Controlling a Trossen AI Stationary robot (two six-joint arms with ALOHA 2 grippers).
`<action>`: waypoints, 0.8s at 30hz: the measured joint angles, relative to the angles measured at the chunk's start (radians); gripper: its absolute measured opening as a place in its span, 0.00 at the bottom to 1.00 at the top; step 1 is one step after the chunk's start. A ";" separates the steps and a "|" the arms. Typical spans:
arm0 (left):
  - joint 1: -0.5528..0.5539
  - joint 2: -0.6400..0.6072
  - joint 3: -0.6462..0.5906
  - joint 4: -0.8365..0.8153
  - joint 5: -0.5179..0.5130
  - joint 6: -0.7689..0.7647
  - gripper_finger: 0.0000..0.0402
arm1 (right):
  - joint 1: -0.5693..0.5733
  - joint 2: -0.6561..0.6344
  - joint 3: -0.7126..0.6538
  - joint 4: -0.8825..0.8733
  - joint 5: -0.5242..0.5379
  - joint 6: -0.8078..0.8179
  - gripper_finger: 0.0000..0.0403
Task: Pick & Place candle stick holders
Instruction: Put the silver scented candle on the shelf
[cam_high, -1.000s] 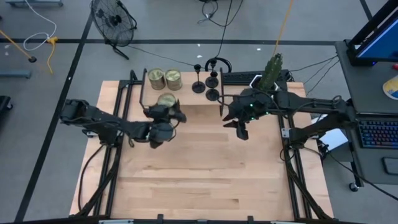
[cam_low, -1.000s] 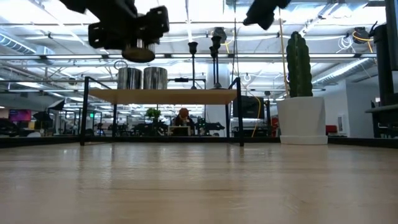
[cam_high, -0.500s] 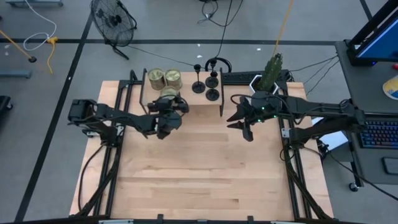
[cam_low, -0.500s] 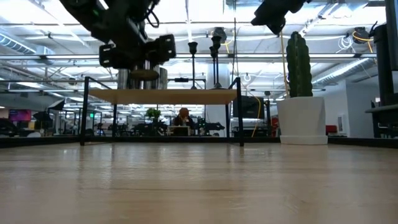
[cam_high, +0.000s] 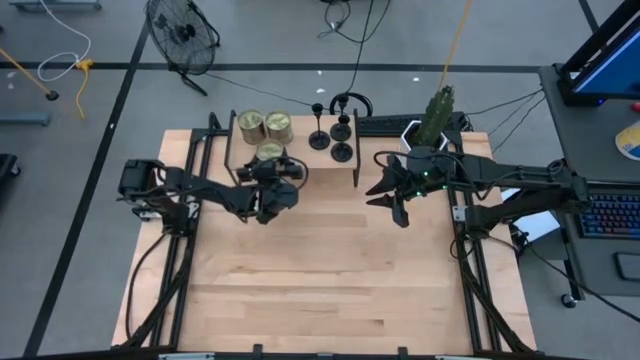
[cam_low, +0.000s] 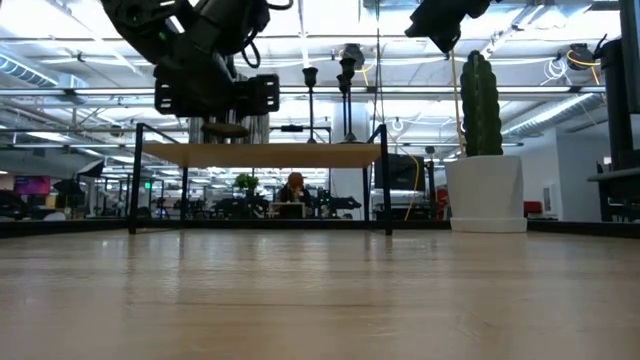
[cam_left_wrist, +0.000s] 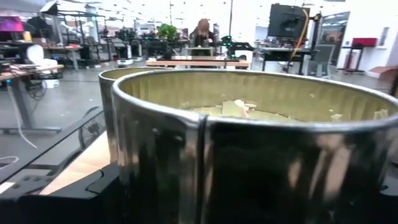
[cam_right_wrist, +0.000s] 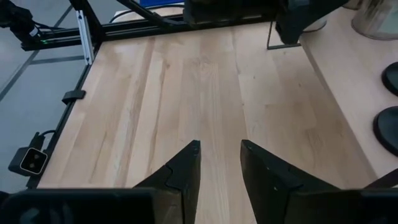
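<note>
A greenish-gold jar candle (cam_high: 268, 151) (cam_left_wrist: 249, 143) hangs just over the low wooden shelf (cam_high: 305, 172) at the table's far side. My left gripper (cam_high: 270, 172) (cam_low: 215, 95) is shut on it. Three black candle stick holders (cam_high: 319, 140) (cam_high: 342, 129) (cam_high: 342, 153) stand on their round bases on the shelf's right half. Two of those bases (cam_right_wrist: 388, 127) show at the edge of the right wrist view. My right gripper (cam_high: 399, 210) (cam_right_wrist: 219, 163) hovers high over the table, right of the shelf, narrowly open, with nothing between its fingers. My left gripper has the jar candle's ribbed side wall (cam_left_wrist: 155, 162) between its two fingers, reaching level from the table's near side. The jar stands upright, its mouth up. Its bottom (cam_low: 228, 129) hangs a little above the shelf top. The jar hides most of the fingers.
Two more jar candles (cam_high: 250, 125) (cam_high: 279, 125) stand on the shelf's far left, just beyond the held one. A cactus in a white pot (cam_high: 437, 115) (cam_low: 482, 150) is at the far right. Bare wooden tabletop (cam_high: 320, 270) stretches across the near half.
My left gripper has carried the jar candle down and toward the table's far edge, from well above the shelf to just over it, close to the two standing jars. My right gripper has shifted slightly toward the table's right edge.
</note>
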 joint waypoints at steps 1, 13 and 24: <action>0.008 0.000 0.000 0.000 -0.002 0.000 0.88 | 0.000 0.000 0.000 0.000 0.000 0.000 0.26; 0.095 0.000 0.000 -0.018 0.060 0.002 0.88 | 0.000 0.000 0.000 0.000 0.000 0.007 0.26; 0.132 -0.001 0.000 -0.098 0.130 -0.035 0.92 | 0.000 0.000 0.000 0.000 0.001 0.006 0.26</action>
